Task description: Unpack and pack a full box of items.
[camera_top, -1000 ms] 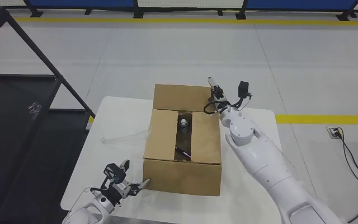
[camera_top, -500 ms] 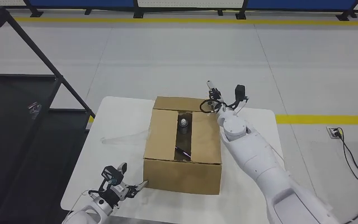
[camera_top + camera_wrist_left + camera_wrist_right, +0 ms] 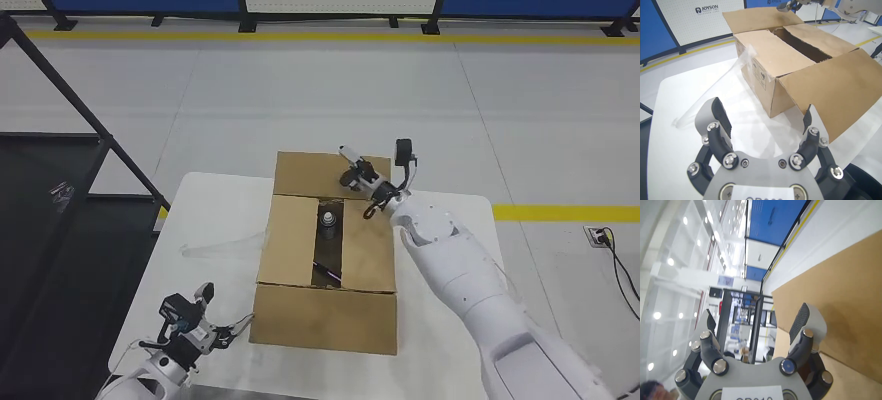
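Observation:
A brown cardboard box [image 3: 300,245] stands mid-table, its two long flaps shut except for a slot. In the slot I see a white-capped bottle [image 3: 326,218] and a dark thin item [image 3: 325,268]. The far end flap [image 3: 315,172] stands open. My right gripper [image 3: 347,165] hovers open just above that flap [image 3: 838,294], holding nothing [image 3: 755,321]. The near end flap [image 3: 829,91] sticks outward. My left gripper [image 3: 763,117] is open and empty at the box's near left corner [image 3: 228,312], one fingertip [image 3: 807,117] close to the flap's edge.
A clear strip of tape [image 3: 220,243] trails from the box's left side across the white table [image 3: 200,200]. A black metal frame [image 3: 60,190] stands off the table's left. The table's near edge lies right behind my left gripper.
The right gripper swung left from beyond the box's far right corner to over the far flap. The left gripper drew back a little toward the table's near left; the near flap stands out more.

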Robot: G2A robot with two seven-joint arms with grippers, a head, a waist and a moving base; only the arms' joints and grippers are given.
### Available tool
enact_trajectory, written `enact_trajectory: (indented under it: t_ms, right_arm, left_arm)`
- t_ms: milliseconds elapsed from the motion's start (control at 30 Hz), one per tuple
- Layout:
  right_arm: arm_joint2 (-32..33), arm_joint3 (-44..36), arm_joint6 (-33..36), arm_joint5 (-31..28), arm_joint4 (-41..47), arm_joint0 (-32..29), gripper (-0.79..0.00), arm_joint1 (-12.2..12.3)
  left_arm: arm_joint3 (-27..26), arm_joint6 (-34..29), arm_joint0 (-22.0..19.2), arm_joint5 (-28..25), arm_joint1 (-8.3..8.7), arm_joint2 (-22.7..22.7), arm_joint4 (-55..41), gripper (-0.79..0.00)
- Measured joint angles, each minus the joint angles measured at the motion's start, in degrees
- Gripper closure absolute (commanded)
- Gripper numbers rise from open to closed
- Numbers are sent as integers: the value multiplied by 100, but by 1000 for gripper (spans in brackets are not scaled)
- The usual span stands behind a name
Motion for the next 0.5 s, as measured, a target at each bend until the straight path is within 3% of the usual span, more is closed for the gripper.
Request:
enact_trajectory:
  t_ms: [267, 500]
  right_arm:
    - [-137, -547, 1484, 294, -678, -218, -785, 139]
    - [-304, -882, 1529, 1092, -1348, -298, -785, 161]
  left_arm:
    - [-265, 122, 304, 72, 29, -372, -129, -785]
    - [-254, 86, 304, 80, 30, -334, -113, -785]
